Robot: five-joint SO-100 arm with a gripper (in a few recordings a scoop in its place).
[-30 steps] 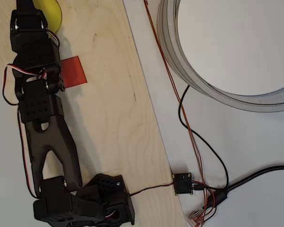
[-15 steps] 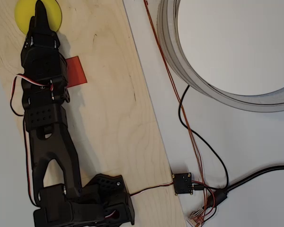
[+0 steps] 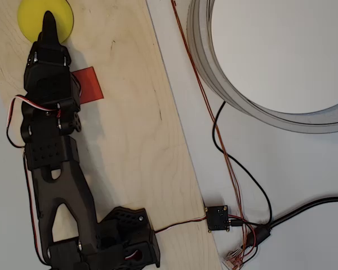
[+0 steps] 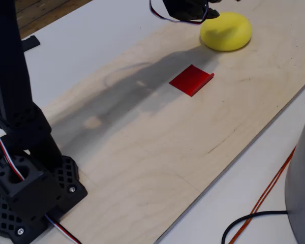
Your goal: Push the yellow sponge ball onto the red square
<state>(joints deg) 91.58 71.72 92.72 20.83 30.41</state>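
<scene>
Yellow sponge ball (image 3: 45,17) lies under the part-open end effector (image 3: 48,19), near red square (image 3: 88,84)

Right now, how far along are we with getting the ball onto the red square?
Not there yet. The ball sits on the wooden board, apart from the red square, which lies bare with one edge curled up. In hand: the gripper is over the ball in the overhead view. Left: pushing the ball onto the square.

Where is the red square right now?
In the overhead view the red square lies on the wooden board, right of the arm and below the yellow sponge ball, apart from it.
</scene>
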